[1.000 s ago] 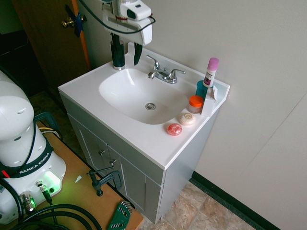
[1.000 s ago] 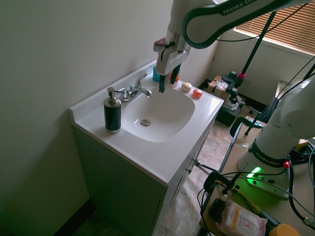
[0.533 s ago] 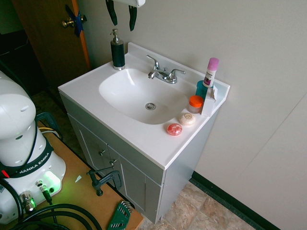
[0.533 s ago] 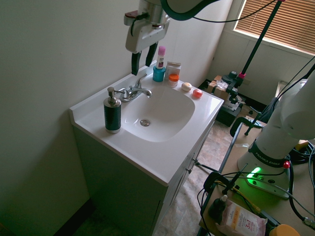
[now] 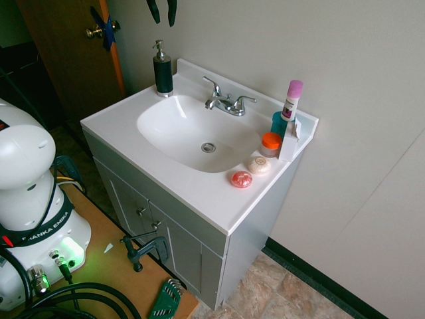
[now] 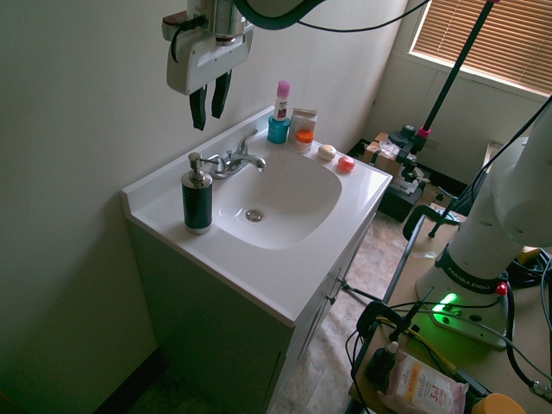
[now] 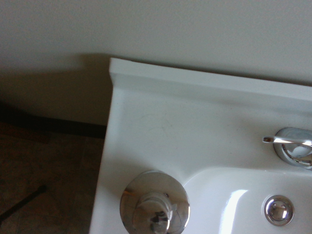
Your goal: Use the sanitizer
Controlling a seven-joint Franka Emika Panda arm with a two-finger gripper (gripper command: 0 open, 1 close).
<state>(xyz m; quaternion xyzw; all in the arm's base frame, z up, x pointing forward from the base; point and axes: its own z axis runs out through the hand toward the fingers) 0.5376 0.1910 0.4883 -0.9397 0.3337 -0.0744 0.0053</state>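
The sanitizer [image 5: 163, 70] is a dark pump bottle with a silver head, standing upright on the back corner of the white vanity top [image 5: 133, 119]. It also appears in the second exterior view as the sanitizer [image 6: 197, 198]. My gripper [image 6: 207, 119] hangs open well above it, fingers pointing down and nothing between them. In the first exterior view only the gripper [image 5: 163, 14] fingertips show at the top edge, straight over the pump. The wrist view looks down on the sanitizer's round silver pump head [image 7: 155, 207].
A chrome faucet [image 5: 226, 103] stands behind the basin [image 5: 199, 129]. At the far corner are a white bottle with a pink cap [image 5: 291, 100], a teal cup [image 5: 277, 123], an orange-lidded jar [image 5: 270, 142] and two round soaps [image 5: 242, 179]. The wall rises close behind.
The gripper has risen from low over the basin and travelled along the wall to a spot high above the sanitizer. Its fingers stayed open. The bottle has not moved.
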